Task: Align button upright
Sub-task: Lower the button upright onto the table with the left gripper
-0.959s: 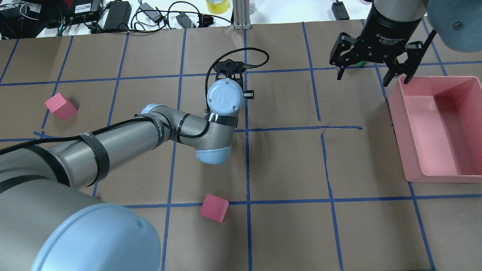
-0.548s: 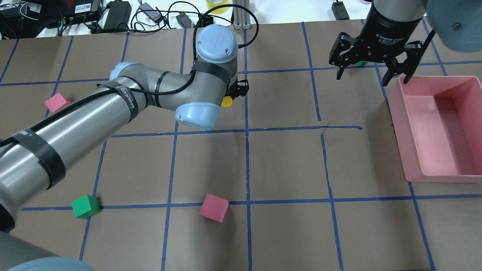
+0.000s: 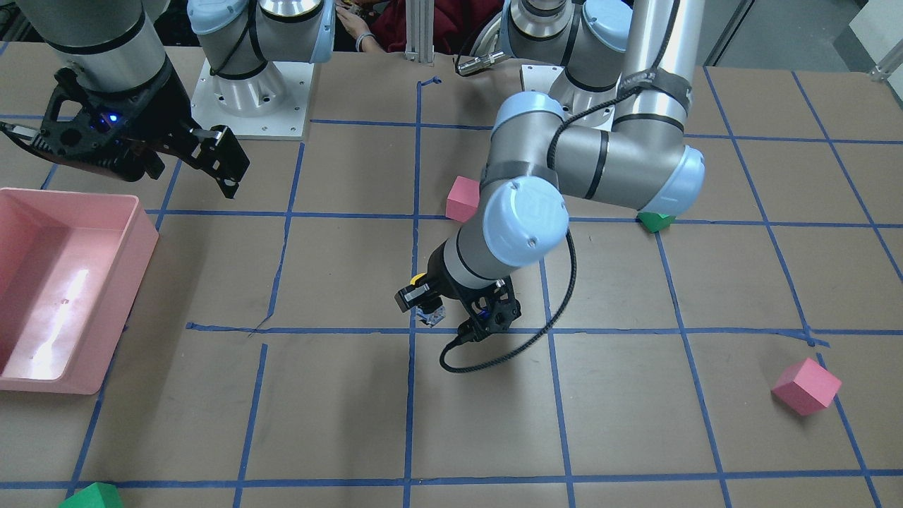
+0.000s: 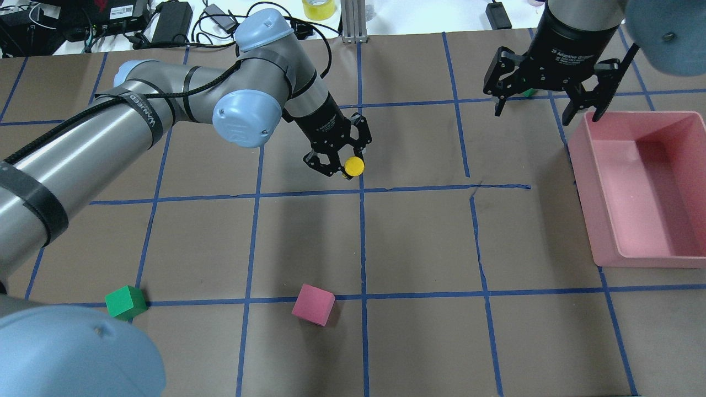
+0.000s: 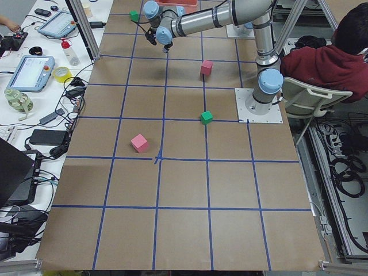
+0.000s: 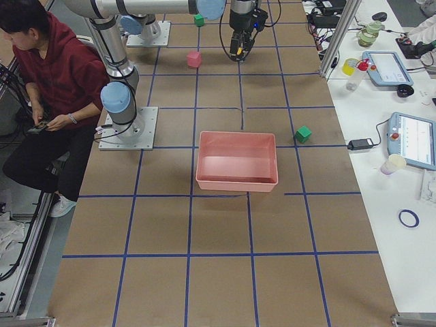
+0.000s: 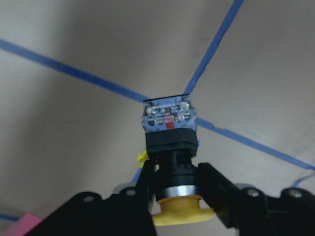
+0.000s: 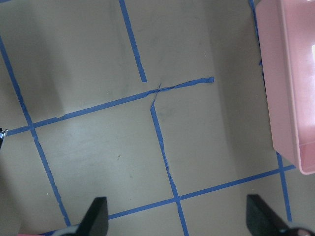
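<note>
Clamping the button [image 7: 170, 140], the left end effector [image 7: 175, 171] shows its terminals wrist-side, only its cap overhead.

Left gripper [image 7: 178, 181] clamps the button [image 7: 170, 142] over the brown bench [image 7: 74, 137].
Its black fingers [image 7: 216, 189] pinch the black body just behind the yellow cap, nearest the lens. The clear terminal end points away, towards a crossing of blue tape lines [image 7: 64, 69]. A pink sliver [image 7: 22, 227] shows beside the gripper.
</note>
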